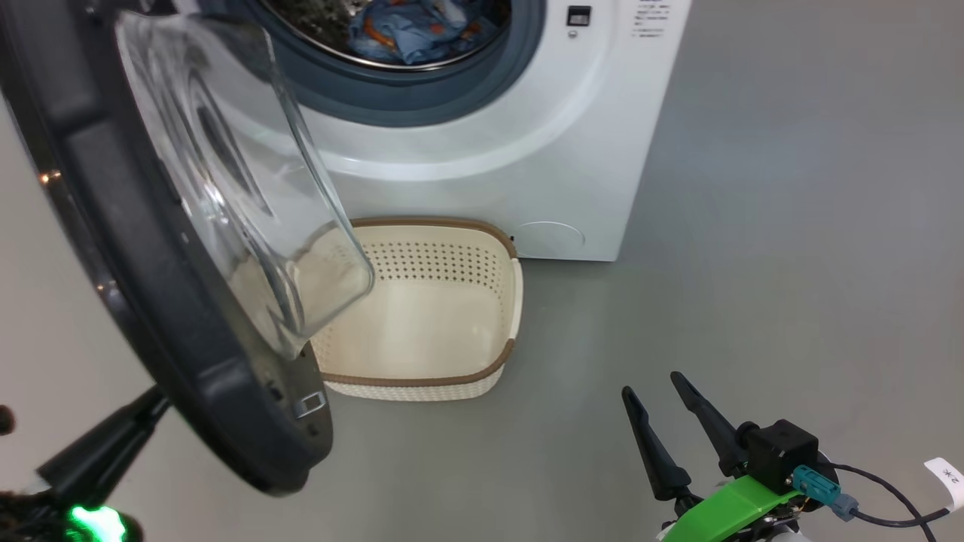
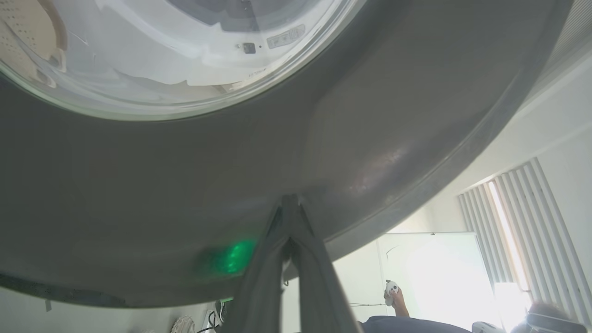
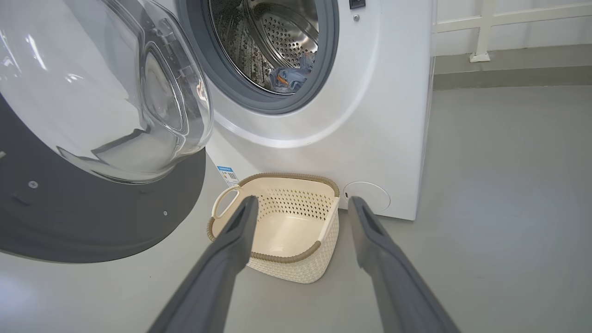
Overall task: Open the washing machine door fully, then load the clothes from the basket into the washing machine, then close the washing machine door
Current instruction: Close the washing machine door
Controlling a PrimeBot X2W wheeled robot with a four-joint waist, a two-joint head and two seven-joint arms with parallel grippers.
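The washing machine door [image 1: 113,248] stands open, its glass bowl overhanging the cream basket [image 1: 452,380] on the floor before the washing machine [image 1: 542,150]. Blue printed clothes [image 1: 414,34] lie in the drum. The left gripper [image 2: 291,203], fingers pressed together, touches the door's outer face; the right gripper [image 1: 651,384] hangs spread wide, holding nothing.

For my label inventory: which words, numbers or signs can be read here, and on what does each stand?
White tag beside the right gripper: perhaps "2" and a star sign.
Small print on the washing machine: too small to read.
Blue sticker on its front: too small.
Label seen through the washing machine door: blurred.
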